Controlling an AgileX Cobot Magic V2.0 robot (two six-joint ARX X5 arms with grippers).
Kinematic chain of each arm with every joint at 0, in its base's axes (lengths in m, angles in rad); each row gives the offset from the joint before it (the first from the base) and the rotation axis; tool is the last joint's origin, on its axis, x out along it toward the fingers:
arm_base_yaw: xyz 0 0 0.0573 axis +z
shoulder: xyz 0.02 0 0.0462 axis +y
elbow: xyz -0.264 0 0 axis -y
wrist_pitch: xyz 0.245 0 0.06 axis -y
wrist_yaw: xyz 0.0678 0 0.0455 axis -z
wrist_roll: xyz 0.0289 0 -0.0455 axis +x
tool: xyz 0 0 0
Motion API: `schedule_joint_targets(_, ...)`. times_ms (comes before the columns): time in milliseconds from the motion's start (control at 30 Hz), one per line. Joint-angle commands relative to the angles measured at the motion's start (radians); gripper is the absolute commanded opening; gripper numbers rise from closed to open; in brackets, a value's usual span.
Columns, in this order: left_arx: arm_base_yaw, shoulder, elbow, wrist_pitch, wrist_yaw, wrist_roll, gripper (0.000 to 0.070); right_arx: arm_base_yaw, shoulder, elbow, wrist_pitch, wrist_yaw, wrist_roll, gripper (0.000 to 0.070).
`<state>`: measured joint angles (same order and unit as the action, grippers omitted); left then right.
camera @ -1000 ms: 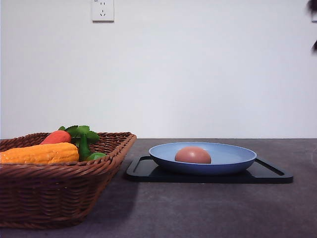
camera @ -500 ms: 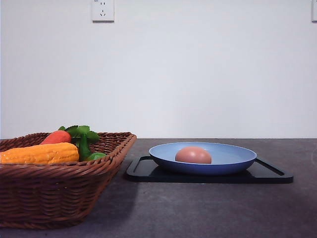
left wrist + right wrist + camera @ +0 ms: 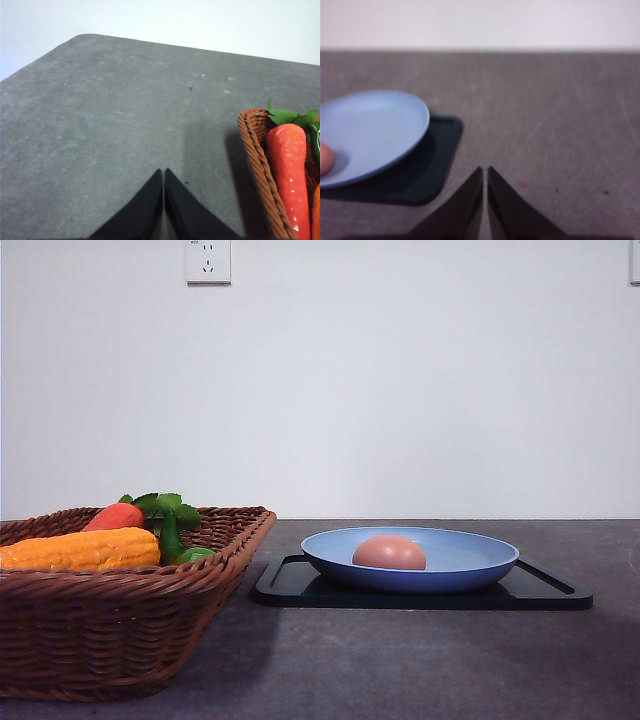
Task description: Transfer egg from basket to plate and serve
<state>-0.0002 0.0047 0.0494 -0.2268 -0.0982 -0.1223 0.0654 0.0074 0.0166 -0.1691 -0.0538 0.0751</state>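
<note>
Left jaws: the left gripper (image 3: 163, 200) has its jaws pressed together, nothing between them, hanging over bare grey surface (image 3: 110, 120).
Right jaws: the right gripper (image 3: 484, 197) likewise has its jaws pressed together and carries nothing, over open surface just off the tray's corner.
Near the left jaws: in the left wrist view, the basket (image 3: 255, 160) edges in at about 3 o'clock of the tips, a carrot (image 3: 289, 170) lying along its wall.
Near the right jaws: in the right wrist view, the plate (image 3: 370, 135) sits at about 10 o'clock of the tips on a black tray (image 3: 432, 165); a sliver of the egg (image 3: 325, 157) shows at the picture's edge.
Egg: in the front view the egg (image 3: 389, 553) lies inside the plate (image 3: 470, 565), left of its middle, free of either gripper.
Basket: the basket (image 3: 110, 625) stands at 9 o'clock of the plate, apart from the tray (image 3: 545, 592), holding a corn cob (image 3: 85, 549) and the carrot (image 3: 112, 516).
Stage: the transfer looks done; serving, if anything, remains.
Handling: the egg looks smooth, rounded and light, likely to roll on the shallow plate and slip from a hard pinch; a gentle hold across its short middle would suit. For serving, taking the tray or plate by its rim, kept level, seems safer.
</note>
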Motion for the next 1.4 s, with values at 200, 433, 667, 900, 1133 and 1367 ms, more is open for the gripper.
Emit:
schedule_joint_targets(200,0.002,-0.001,-0.022,-0.013,0.002,-0.002,0.0,0.002,-0.004,-0.004,0.043,0.004,0.018,0.0)
schedule_joint_targets(433,0.002,-0.002,-0.022,-0.013,0.002,-0.002,0.0,0.002,-0.004,-0.003,0.071,0.004,0.018,0.0)
schedule_joint_targets(667,0.002,-0.001,-0.022,-0.013,0.002,-0.002,0.0,0.002,-0.004,-0.003,0.071,0.004,0.018,0.0)
schedule_joint_targets(900,0.002,-0.002,-0.022,-0.013,0.002,-0.002,0.0,0.002,-0.004,-0.003,0.071,0.004,0.018,0.0)
schedule_joint_targets(1133,0.002,-0.002,-0.022,-0.013,0.002,-0.002,0.0,0.002,-0.004,-0.003,0.072,0.004,0.018,0.0)
schedule_joint_targets(1367,0.002,-0.002,-0.022,-0.013,0.002,-0.002,0.0,0.002,-0.004,-0.003,0.071,0.004,0.018,0.0)
